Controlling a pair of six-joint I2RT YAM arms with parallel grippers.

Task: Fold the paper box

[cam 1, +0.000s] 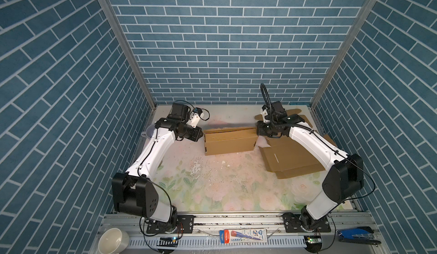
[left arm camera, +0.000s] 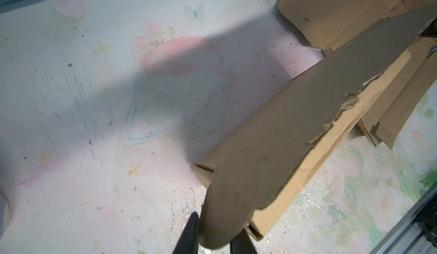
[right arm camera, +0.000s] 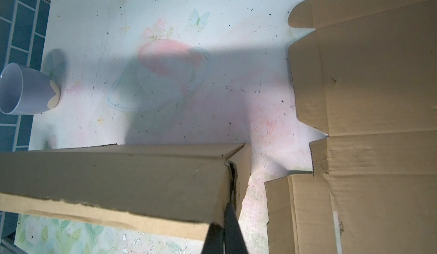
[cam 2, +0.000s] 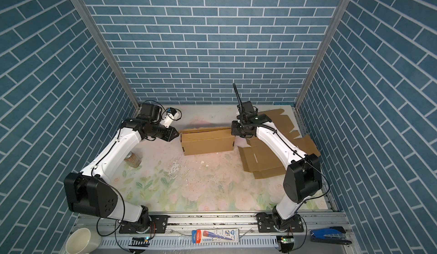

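Blue brick-pattern walls enclose a worn floral table mat [cam 1: 224, 189]. Toward 12 o'clock on it sits the paper box [cam 1: 229, 141], partly folded. The left gripper [left arm camera: 217, 226] is at the box's 9 o'clock end, jaws closing on a torn flap. The right gripper [right arm camera: 221, 215] pinches the end wall at 3 o'clock.

Flat cardboard sheets [cam 1: 290, 158] crowd the box's 3 to 4 o'clock, under the right arm. A mug [right arm camera: 26, 89] stands near 10 o'clock and a jar [cam 2: 133, 159] at 8 o'clock beside the left arm. Off the mat lie a bowl [cam 1: 113, 241] at 7, a pen packet [cam 1: 243, 236] at 6 and a stapler [cam 1: 357, 235] at 5.
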